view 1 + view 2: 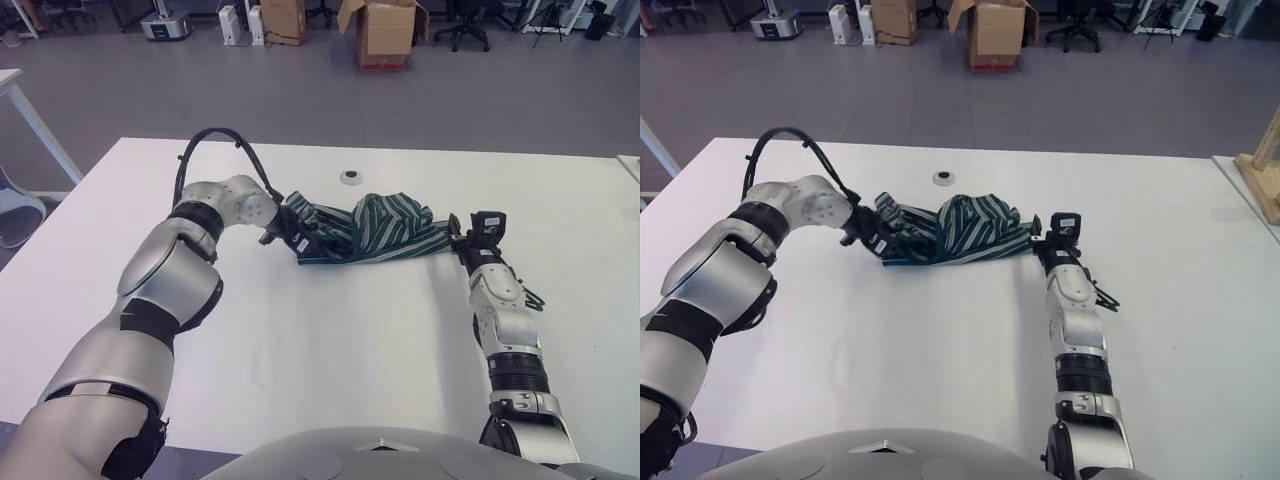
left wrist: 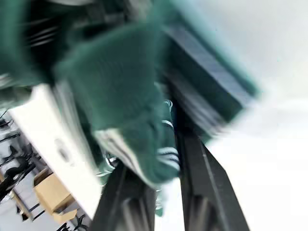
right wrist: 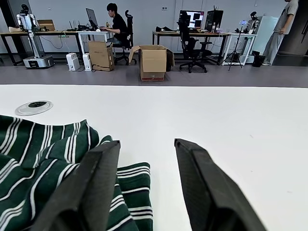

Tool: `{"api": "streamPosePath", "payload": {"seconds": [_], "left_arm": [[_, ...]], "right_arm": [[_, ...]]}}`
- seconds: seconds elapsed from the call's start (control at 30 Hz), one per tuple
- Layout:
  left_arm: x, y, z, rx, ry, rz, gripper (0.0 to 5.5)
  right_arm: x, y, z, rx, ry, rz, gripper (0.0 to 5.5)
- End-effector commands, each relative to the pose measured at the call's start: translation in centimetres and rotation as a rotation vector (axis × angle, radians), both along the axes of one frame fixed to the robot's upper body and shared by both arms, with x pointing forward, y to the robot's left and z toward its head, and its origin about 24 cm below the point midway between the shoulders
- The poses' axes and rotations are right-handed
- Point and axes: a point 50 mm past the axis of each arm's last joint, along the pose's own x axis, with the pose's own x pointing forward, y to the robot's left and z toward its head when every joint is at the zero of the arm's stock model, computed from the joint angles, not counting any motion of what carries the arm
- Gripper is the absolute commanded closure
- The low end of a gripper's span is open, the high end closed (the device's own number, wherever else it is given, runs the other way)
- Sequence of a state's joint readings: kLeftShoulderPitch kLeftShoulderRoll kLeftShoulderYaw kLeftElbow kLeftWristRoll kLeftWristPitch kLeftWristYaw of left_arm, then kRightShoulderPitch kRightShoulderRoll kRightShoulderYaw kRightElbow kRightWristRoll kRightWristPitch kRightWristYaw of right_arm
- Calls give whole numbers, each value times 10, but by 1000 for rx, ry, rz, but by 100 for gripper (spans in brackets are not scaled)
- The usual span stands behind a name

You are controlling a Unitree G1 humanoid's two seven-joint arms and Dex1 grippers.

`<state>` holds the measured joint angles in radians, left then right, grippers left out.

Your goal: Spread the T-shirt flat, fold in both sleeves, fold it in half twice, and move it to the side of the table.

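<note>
T-shirt (image 1: 375,228) crumpled on table (image 1: 330,330), slightly toward 12 o'clock. Left pincer (image 1: 283,237) clamped on fabric at shirt's 9 o'clock end; right pincer (image 3: 147,147) gaping at 3 o'clock hem, likely positioned for opposing pull to spread it flat.

The green striped T-shirt (image 1: 955,232) is lying crumpled on the bench (image 1: 890,340) between the left claw (image 1: 875,242) and the right claw (image 1: 1038,238).
</note>
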<state>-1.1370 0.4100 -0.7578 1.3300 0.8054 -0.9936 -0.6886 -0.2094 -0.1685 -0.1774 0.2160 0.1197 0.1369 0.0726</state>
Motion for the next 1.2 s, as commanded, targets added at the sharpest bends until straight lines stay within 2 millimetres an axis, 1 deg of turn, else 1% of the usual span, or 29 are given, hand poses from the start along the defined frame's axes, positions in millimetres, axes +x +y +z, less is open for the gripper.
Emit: {"api": "streamPosePath", "payload": {"seconds": [0.03, 0.1, 0.2, 0.27, 0.33, 0.37, 0.4, 0.47, 0.53, 0.57, 0.63, 0.7, 0.77, 0.83, 0.87, 0.93, 1.03, 1.1, 1.17, 1.2], "left_arm": [[-32, 13, -33, 56, 139, -168, 548], [-53, 18, -49, 48, 229, -263, 548], [-91, 33, -73, 39, 367, -405, 548], [-116, 50, -83, 67, 438, -494, 548], [-137, 65, -87, 92, 484, -561, 548], [-143, 70, -87, 97, 492, -580, 548], [-146, 71, -87, 100, 492, -591, 548], [-153, 74, -86, 119, 486, -638, 548], [-161, 77, -88, 139, 484, -679, 548], [-164, 78, -89, 151, 485, -694, 548], [-168, 80, -91, 168, 490, -716, 548], [-176, 84, -96, 182, 509, -731, 548], [-183, 87, -104, 196, 526, -734, 548], [-188, 88, -117, 198, 520, -705, 548], [-188, 88, -122, 198, 508, -692, 548], [-184, 88, -130, 179, 479, -646, 548], [-173, 82, -138, 124, 401, -563, 548], [-169, 64, -138, -17, 395, -466, 548], [-161, 34, -130, -219, 411, -358, 548], [-158, 25, -126, -277, 418, -335, 548]], "right_arm": [[4, -3, 7, -14, -23, -11, 337], [5, -4, 10, -28, -34, -4, 337], [9, -3, 22, -68, -69, 35, 337], [18, 10, 38, -75, -111, 168, 337], [29, 32, 60, -92, -152, 418, 337], [33, 40, 69, -114, -160, 529, 337], [35, 43, 74, -130, -161, 593, 337], [38, 63, 90, -225, -128, 905, 337], [36, 79, 101, -290, -40, 1221, 337], [33, 84, 104, -296, 21, 1357, 337], [28, 87, 108, -281, 132, 1533, 337], [29, 90, 107, -253, 278, 1673, 337], [35, 91, 104, -246, 377, 1718, 337], [46, 95, 100, -241, 432, 1696, 337], [51, 97, 99, -274, 450, 1687, 337], [58, 101, 95, -399, 488, 1692, 337], [66, 111, 95, -487, 526, 1700, 337], [71, 115, 90, -697, 539, 1699, 337], [76, 114, 87, -996, 494, 1682, 337], [77, 113, 87, -1096, 465, 1679, 337]]}}
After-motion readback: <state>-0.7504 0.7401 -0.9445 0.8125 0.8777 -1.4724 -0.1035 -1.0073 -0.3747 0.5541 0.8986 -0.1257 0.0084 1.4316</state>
